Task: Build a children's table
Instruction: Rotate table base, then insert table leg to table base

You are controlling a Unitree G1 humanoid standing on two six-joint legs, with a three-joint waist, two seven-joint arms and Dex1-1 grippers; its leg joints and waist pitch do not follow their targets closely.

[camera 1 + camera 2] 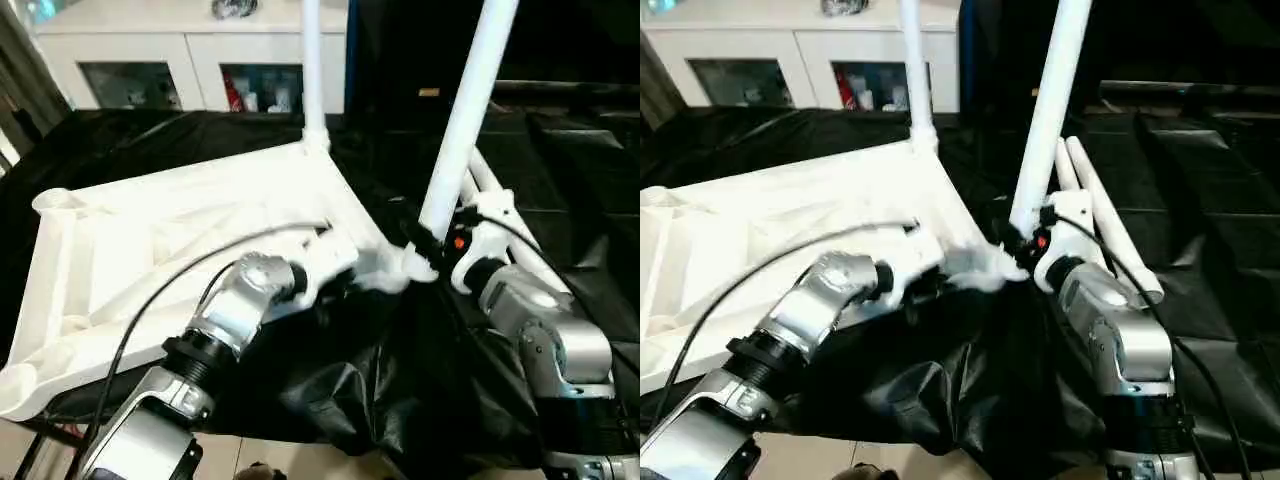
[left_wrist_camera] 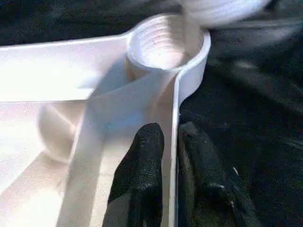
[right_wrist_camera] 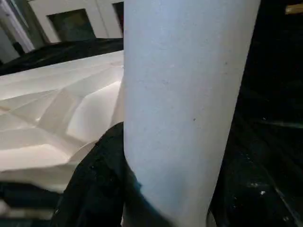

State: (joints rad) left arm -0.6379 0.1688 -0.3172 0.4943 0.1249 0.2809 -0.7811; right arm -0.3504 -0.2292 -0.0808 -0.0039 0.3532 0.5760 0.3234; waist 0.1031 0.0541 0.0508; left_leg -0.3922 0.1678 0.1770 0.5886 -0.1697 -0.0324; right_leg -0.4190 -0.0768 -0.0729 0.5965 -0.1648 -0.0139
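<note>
Tabletop: white, upside down on the black-draped bench, ribbed underside up, reaching over the near edge of the bench.
Far corner: one leg stands upright in its socket.
Near corner socket: round, ribbed inside, open at the top; the end of a second leg hangs just above it, blurred in the left wrist view.
Second leg: long white tube, tilted, its lower end at the near corner of the tabletop.
Right pincer: grips the second leg near its lower end; in the right wrist view a black finger wraps against the tube, which runs up past the camera.
Left pincer: clamped on the thin rim wall of the tabletop just beside the near socket, one black finger inside the rim and the other outside, the wall pinched between them.
Spare legs: two more white tubes lie side by side on the bench cloth, behind the right arm, apart from the tabletop.
Background: a white cabinet with glass doors stands beyond the bench.
</note>
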